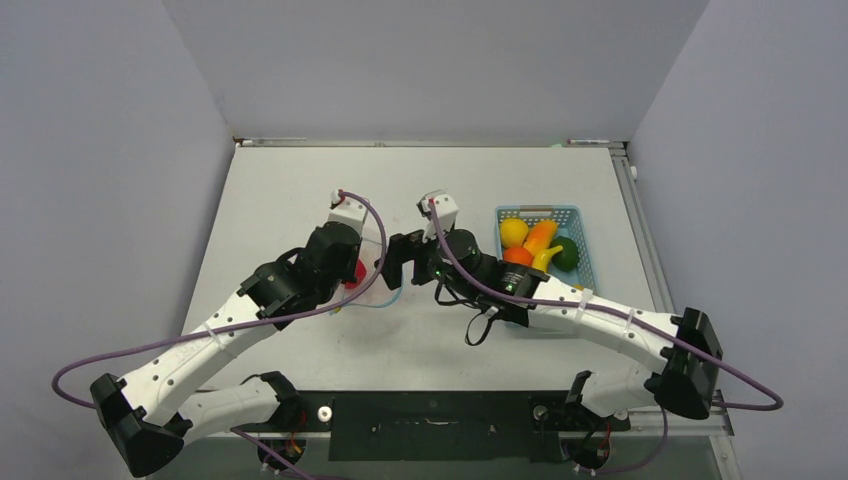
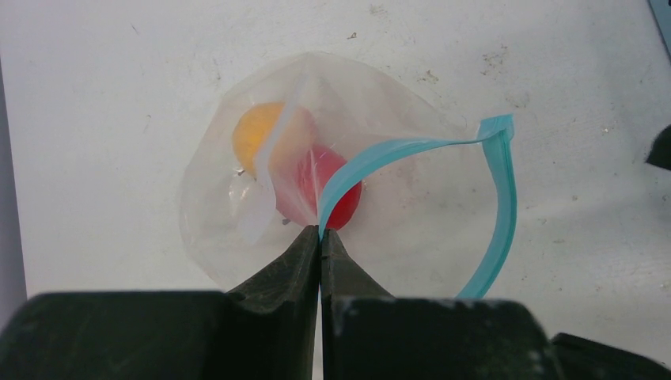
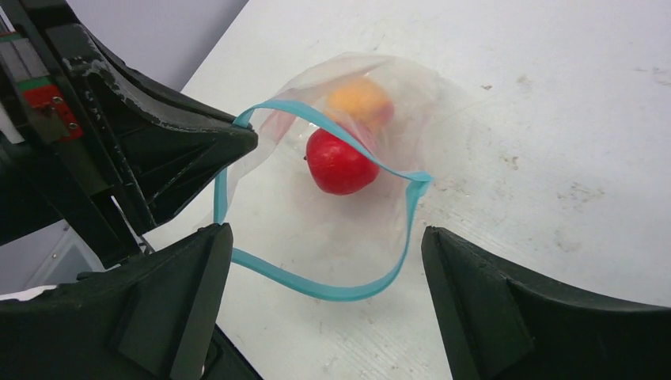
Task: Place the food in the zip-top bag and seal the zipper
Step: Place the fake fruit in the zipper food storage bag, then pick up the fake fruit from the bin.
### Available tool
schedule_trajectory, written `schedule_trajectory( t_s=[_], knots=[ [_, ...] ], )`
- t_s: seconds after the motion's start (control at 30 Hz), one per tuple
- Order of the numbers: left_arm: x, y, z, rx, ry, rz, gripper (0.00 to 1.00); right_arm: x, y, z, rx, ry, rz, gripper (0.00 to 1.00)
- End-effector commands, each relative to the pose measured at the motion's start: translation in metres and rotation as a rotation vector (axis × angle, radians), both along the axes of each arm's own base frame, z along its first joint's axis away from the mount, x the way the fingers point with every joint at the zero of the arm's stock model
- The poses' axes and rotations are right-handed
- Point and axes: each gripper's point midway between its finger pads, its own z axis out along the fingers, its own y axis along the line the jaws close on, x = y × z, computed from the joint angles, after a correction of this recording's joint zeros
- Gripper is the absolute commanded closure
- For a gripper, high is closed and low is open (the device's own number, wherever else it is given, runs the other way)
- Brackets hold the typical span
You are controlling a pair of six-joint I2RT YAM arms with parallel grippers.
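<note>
1. Beneath everything, the bench (image 1: pixel 300 190): it carries the two arms at its near edge, with the work gathered at its middle.
2. Left gripper (image 2: pixel 320 233): pressed together, pinching the zipper at one end so that the bag mouth is held up and open for you.
3. Right gripper (image 3: pixel 326 233): jaws spread wide and empty, poised just above the bag mouth.
4. Light blue basket (image 1: pixel 538 210), right of centre: it holds the food not yet bagged, a yellow round (image 1: pixel 513 231), a green one (image 1: pixel 566 253) and orange and yellow pieces crowded between them.
5. Zip-top bag (image 2: pixel 411 214), hanging from the left gripper, between the two grippers and well apart from the basket.
6. Zipper (image 2: pixel 502 198): its two strips bow apart into a loop, so sealing is not yet done.
7. Red fruit (image 3: pixel 340 162) and orange fruit (image 3: pixel 360 99): both inside the bag and touching each other. You may judge the task as under way, with most of the food left to move.
8. Hard to read: from above, the arms cover nearly all of the bag. The pile in the basket overlaps, so you cannot count it. Crinkled film blurs the orange fruit's outline.
</note>
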Motion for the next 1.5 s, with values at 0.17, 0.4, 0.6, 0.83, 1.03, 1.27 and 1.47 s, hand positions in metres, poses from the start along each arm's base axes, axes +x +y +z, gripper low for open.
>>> schedule_trajectory(
  t_s=[0.17, 0.4, 0.6, 0.83, 1.03, 1.27, 1.47],
  knots=[
    [0.006, -0.006, 0.014, -0.060, -0.043, -0.001, 1.00, 0.006, -0.075, 0.018, -0.108, -0.066, -0.219, 0.08],
    [0.005, -0.006, 0.014, -0.062, -0.044, -0.001, 1.00, 0.014, -0.120, 0.020, -0.204, -0.063, -0.363, 0.10],
    [0.006, -0.006, 0.014, -0.061, -0.045, 0.000, 1.00, 0.025, -0.163, 0.021, -0.260, -0.040, -0.490, 0.13],
    [0.005, -0.006, 0.014, -0.056, -0.046, 0.003, 1.00, 0.052, -0.199, 0.001, -0.319, 0.028, -0.578, 0.22],
    [0.005, -0.006, 0.014, -0.054, -0.047, 0.003, 1.00, 0.073, -0.221, -0.026, -0.388, 0.091, -0.632, 0.27],
    [0.006, -0.006, 0.012, -0.049, -0.043, 0.001, 1.00, 0.101, -0.251, -0.052, -0.364, 0.157, -0.715, 0.33],
    [0.006, -0.005, 0.012, -0.045, -0.044, 0.006, 1.00, 0.128, -0.264, -0.065, -0.355, 0.184, -0.760, 0.31]
  ],
)
